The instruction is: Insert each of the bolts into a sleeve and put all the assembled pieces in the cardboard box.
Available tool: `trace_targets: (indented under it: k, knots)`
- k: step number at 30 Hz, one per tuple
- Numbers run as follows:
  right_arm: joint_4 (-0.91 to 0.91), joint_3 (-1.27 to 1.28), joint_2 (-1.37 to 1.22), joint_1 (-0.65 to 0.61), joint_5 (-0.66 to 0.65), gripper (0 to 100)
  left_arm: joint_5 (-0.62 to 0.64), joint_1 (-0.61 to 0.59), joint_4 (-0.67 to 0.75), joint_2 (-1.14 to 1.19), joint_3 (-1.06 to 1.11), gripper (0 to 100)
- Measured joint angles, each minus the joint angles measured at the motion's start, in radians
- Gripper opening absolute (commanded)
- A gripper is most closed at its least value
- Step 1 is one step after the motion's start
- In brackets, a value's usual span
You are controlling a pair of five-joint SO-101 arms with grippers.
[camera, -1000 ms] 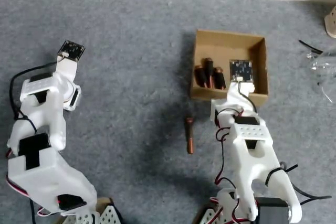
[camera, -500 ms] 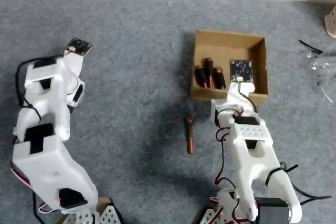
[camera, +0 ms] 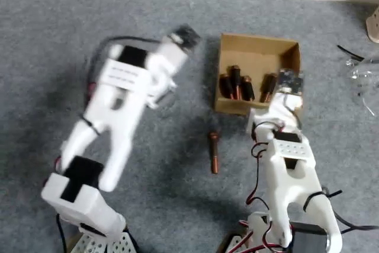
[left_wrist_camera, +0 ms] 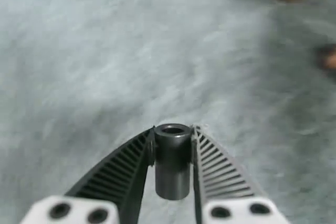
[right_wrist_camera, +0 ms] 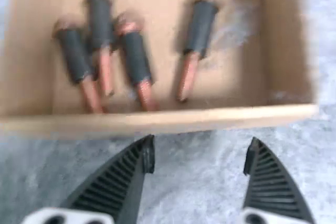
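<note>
The left claw (left_wrist_camera: 173,132), gripping a sleeve (left_wrist_camera: 172,167), has swung toward the last bolt (camera: 214,153) in the middle of the tabletop (camera: 71,22). The right claw (right_wrist_camera: 200,144) has let go. Four finished pieces (right_wrist_camera: 134,59) now lie in the cardboard box (camera: 258,40).

Four assembled pieces (right_wrist_camera: 134,59), one loose bolt (camera: 214,152), one sleeve (left_wrist_camera: 172,161) — one cardboard box (camera: 258,40)

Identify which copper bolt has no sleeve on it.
The bolt lying alone on the grey carpet, outside the cardboard box. The four bolts inside the box each wear a dark sleeve; this one is bare.
</note>
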State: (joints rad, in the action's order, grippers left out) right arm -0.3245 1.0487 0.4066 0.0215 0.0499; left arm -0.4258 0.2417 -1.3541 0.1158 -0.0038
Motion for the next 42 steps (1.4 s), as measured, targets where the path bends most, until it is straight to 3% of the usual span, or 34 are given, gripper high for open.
trace_targets:
  k: [6, 8, 12, 15, 20, 28, 33, 38, 42]
  knots:
    - [0.023, 0.0, 0.0, 0.015, 0.038, 24.9, 0.0, 0.161, 0.189, 0.0, 0.255, 1]
    - [0.028, 0.0, 0.0, 0.015, 0.038, 24.9, 0.0, 0.199, 0.249, 0.0, 0.331, 6]
    - [0.028, 0.0, 0.0, 0.015, 0.038, 24.9, 0.0, 0.21, 0.293, 0.0, 0.394, 25]
    - [0.028, 0.002, 0.0, 0.015, 0.038, 24.9, 0.003, 0.203, 0.301, -0.003, 0.396, 23]
    - [0.028, 0.002, 0.0, 0.015, 0.038, 24.9, 0.008, 0.155, 0.285, -0.02, 0.39, 23]
    - [0.028, 0.002, 0.0, 0.015, 0.038, 24.9, 0.037, -0.037, 0.064, -0.124, 0.203, 23]
    - [0.028, 0.002, 0.0, 0.015, 0.038, 24.9, 0.044, 0.02, 0.057, -0.129, 0.203, 23]
    - [0.028, 0.002, 0.0, 0.032, 0.044, 24.9, 0.222, 0.166, 0.104, -0.129, 0.203, 23]
    - [0.028, 0.002, 0.0, 0.055, 0.086, 24.9, 0.528, 0.218, 0.252, -0.13, 0.269, 23]
